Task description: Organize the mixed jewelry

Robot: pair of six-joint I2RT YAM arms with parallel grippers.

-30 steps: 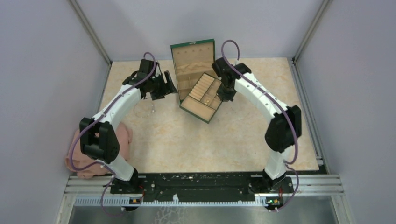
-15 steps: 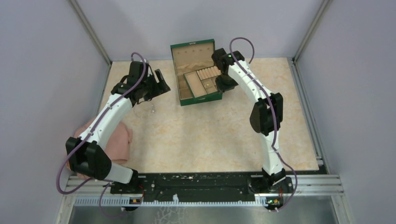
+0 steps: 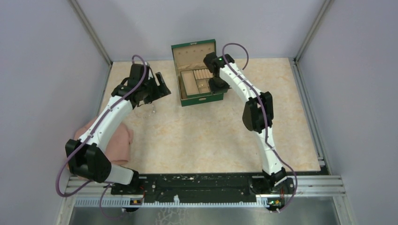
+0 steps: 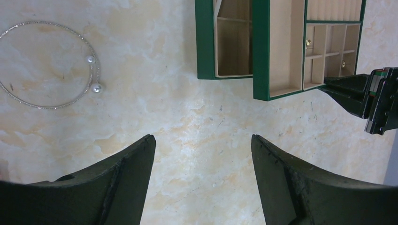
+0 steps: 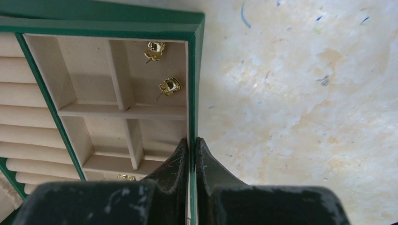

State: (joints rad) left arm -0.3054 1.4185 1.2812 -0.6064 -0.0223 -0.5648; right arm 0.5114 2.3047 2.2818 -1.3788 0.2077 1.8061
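Right gripper [image 5: 192,143] tight on rim of green tray [image 5: 94,26] (gold earrings [image 5: 170,86] inside); left gripper [image 4: 202,140] wide open near bangle [image 4: 97,87].

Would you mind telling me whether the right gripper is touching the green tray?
Touching. The right wrist view shows the right gripper shut on the green tray: its jaws pinch the thin side wall, one on each side.

I have my right gripper [image 5: 192,144] pinched tight on the green tray [image 5: 108,26] side wall, one finger inside and one outside. Ahead of the inner fingertip lies a gold stud earring [image 5: 170,86], with a second stud [image 5: 155,49] beyond it. Another gold piece [image 5: 124,177] sits beside the inner finger. Marbled table [image 5: 291,103] flanks the outer finger.
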